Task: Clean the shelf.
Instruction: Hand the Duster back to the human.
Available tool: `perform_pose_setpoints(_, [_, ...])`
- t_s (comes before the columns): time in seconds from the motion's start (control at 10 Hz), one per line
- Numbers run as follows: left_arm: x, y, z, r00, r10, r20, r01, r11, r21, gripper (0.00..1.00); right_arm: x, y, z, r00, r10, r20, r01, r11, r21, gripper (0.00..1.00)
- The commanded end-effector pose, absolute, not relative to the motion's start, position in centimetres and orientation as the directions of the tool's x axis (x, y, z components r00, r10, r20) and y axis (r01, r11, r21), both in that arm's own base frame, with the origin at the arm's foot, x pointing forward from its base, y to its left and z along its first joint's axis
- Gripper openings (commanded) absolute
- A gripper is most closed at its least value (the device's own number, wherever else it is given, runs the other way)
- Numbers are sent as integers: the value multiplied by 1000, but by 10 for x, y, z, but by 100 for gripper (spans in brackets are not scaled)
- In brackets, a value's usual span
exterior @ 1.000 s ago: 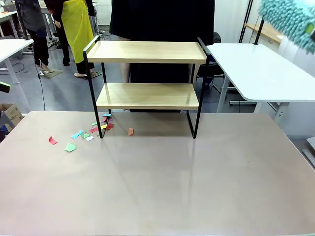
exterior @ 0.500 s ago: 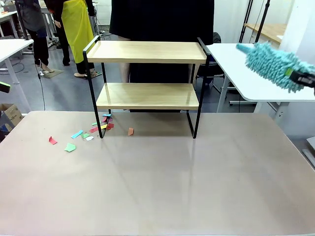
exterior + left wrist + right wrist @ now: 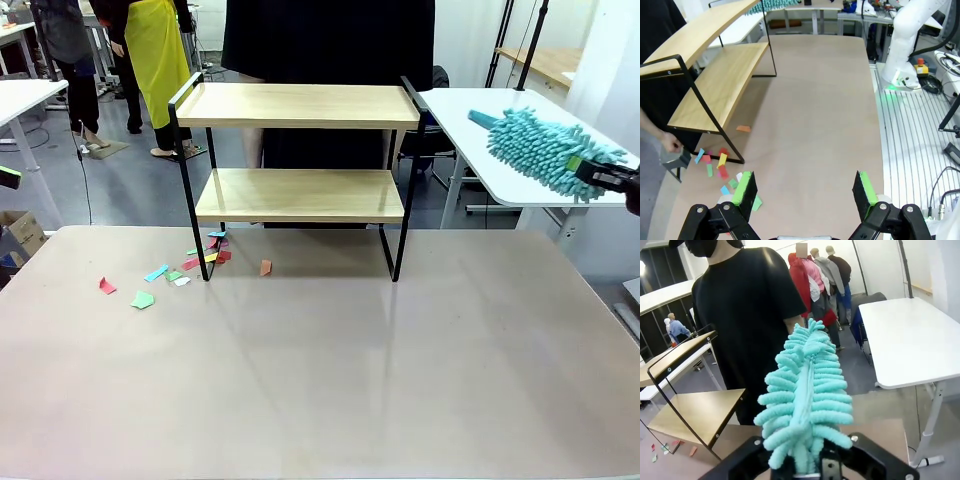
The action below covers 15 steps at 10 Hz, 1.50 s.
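The right gripper (image 3: 622, 180) is cut off at the frame's right edge, its fingers pressed on the handle of a teal duster (image 3: 535, 150), whose handle is hidden by fluff in the wrist view; the shelf (image 3: 300, 150) stands left of this claw at the table's far side, both boards bare; the left gripper (image 3: 805, 187) hangs spread over the table (image 3: 815, 115), paper scraps (image 3: 720, 167) just beyond its finger, by the shelf's leg; a person (image 3: 750, 310) stands behind.
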State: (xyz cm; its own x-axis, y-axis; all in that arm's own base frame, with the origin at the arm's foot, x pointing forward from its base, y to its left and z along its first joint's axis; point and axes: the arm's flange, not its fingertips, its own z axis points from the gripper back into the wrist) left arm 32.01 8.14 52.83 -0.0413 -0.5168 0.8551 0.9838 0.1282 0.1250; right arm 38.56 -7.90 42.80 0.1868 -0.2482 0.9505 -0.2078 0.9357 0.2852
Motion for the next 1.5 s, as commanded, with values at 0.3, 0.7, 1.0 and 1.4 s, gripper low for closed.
perform_pose_setpoints(0.3, [321, 80, 532, -51, -494, 868, 983, 131, 133, 100, 384, -82, 429, 183, -249, 951, -186, 941, 282, 16])
perform_pose_setpoints(0.7, [321, 80, 532, -51, -494, 868, 983, 131, 133, 100, 384, -82, 429, 183, -249, 951, -186, 941, 282, 16])
perform_pose_setpoints(1.0, [321, 80, 532, -51, -494, 868, 983, 131, 133, 100, 384, -82, 429, 183, -249, 951, -186, 941, 282, 16])
perform_pose_setpoints(1.4, [321, 80, 532, -51, -494, 868, 983, 131, 133, 100, 384, -82, 429, 183, -249, 951, -186, 941, 282, 16])
